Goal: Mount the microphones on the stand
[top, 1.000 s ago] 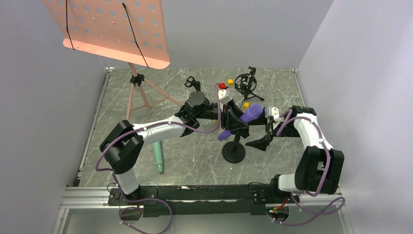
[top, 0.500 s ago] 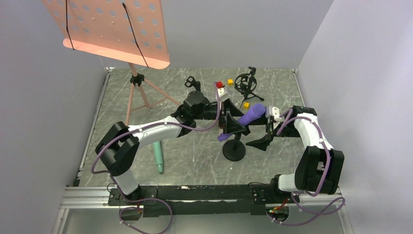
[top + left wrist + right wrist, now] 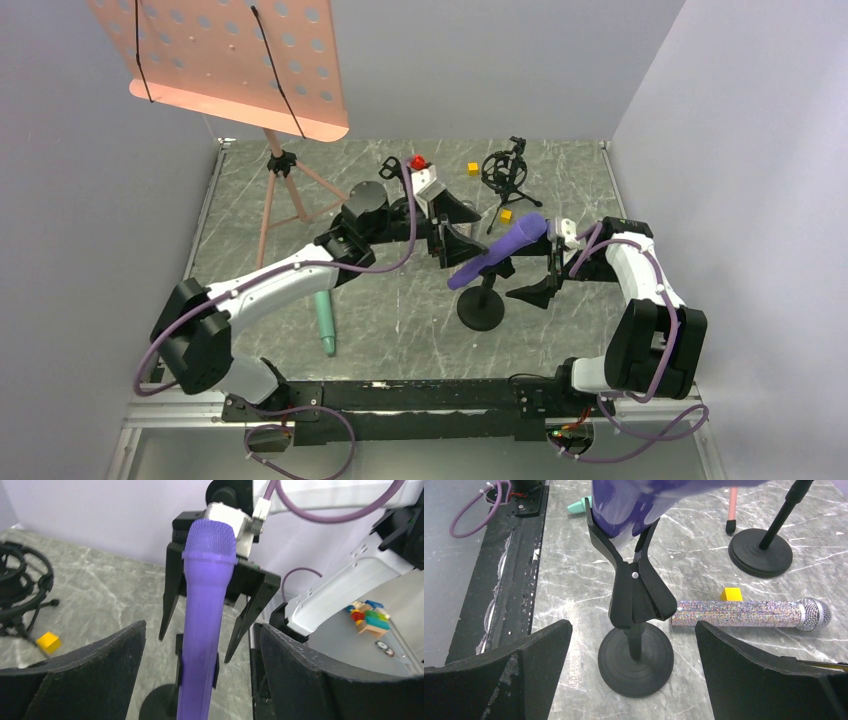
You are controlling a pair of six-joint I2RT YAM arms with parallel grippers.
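The purple microphone (image 3: 500, 254) rests tilted in the clip of a black round-base stand (image 3: 480, 312), head up and to the right. My left gripper (image 3: 463, 230) is open just left of it, and in the left wrist view the mic (image 3: 207, 605) stands between the spread fingers without touching them. My right gripper (image 3: 537, 276) is open to the right of the stand, facing its post (image 3: 634, 645). The mint green microphone (image 3: 325, 320) lies on the table at the left. The glittery silver microphone (image 3: 744, 614) lies flat beyond the stand.
A second black stand (image 3: 760, 551) is left of the silver mic. A black shock mount on a small tripod (image 3: 505, 170) and small yellow cubes (image 3: 473, 168) sit at the back. A pink music stand (image 3: 285, 185) occupies the back left.
My left gripper has opened and drawn back to the left, away from the purple microphone, which stays in the stand's clip. The right arm has not moved.
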